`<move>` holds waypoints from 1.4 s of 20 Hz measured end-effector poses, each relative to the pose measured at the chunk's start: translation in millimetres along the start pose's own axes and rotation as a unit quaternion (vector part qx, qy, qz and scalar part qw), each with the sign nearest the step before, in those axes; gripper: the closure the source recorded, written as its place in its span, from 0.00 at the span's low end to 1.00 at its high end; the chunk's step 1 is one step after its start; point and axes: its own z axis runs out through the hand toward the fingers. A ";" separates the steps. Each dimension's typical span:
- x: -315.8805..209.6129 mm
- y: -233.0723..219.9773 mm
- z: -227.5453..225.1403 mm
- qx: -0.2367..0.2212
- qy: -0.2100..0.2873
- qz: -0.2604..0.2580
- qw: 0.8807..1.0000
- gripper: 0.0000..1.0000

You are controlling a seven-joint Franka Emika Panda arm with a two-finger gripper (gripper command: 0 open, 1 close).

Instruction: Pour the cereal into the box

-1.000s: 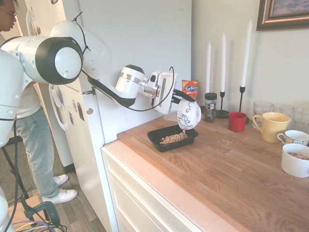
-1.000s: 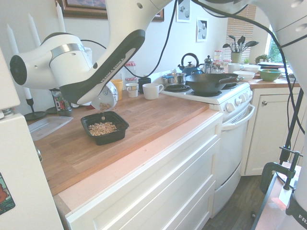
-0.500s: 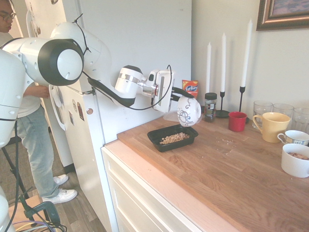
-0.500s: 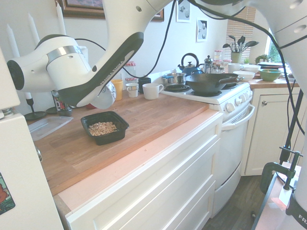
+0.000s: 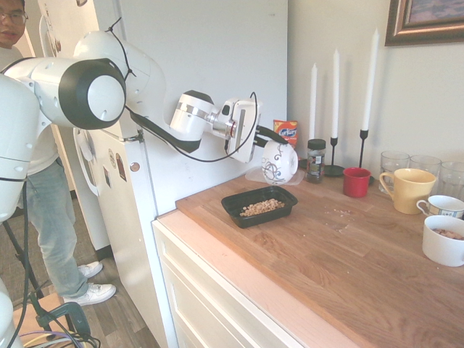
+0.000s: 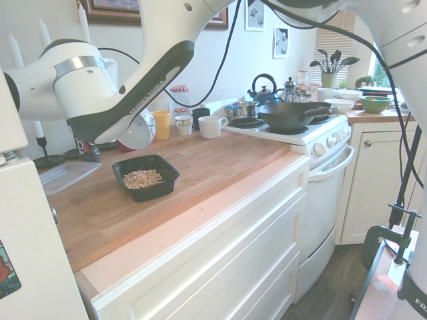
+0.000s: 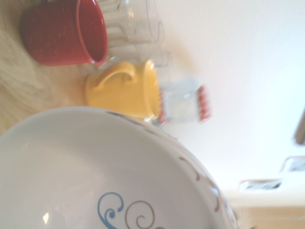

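Note:
The box point(image 5: 249, 197) point(image 6: 163, 171) is a shallow black tray near the wooden counter's left end. The cereal point(image 5: 261, 207) point(image 6: 141, 178) lies in it as a light-brown heap. My gripper point(image 5: 271, 141) is shut on the rim of a white bowl with dark swirls point(image 5: 280, 162) point(image 6: 139, 131). It holds the bowl on its side in the air, above and just behind the box. In the wrist view the bowl's inside point(image 7: 86, 162) looks bare.
Behind the bowl are an orange snack packet point(image 5: 286, 133), a dark jar point(image 5: 315, 159) and candles point(image 5: 335, 109). A red cup point(image 5: 356, 181), a yellow mug point(image 5: 408, 188) and white mugs point(image 5: 442, 239) stand right. Crumbs point(image 5: 339, 214) dot the counter. A clear container point(image 6: 63, 177) lies beside the box. A person point(image 5: 32, 167) stands left.
Cereal was falling from the tipped bowl into the box a second ago. The bowl has since risen and drawn back from the box, and nothing falls from it now.

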 end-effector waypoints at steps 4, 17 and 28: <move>46.6 32.2 14.3 0.033 -0.107 0.054 0.992 1.00; 84.1 125.1 167.2 0.189 -0.436 0.181 0.861 1.00; 35.0 179.9 290.4 0.260 -0.540 0.255 0.759 1.00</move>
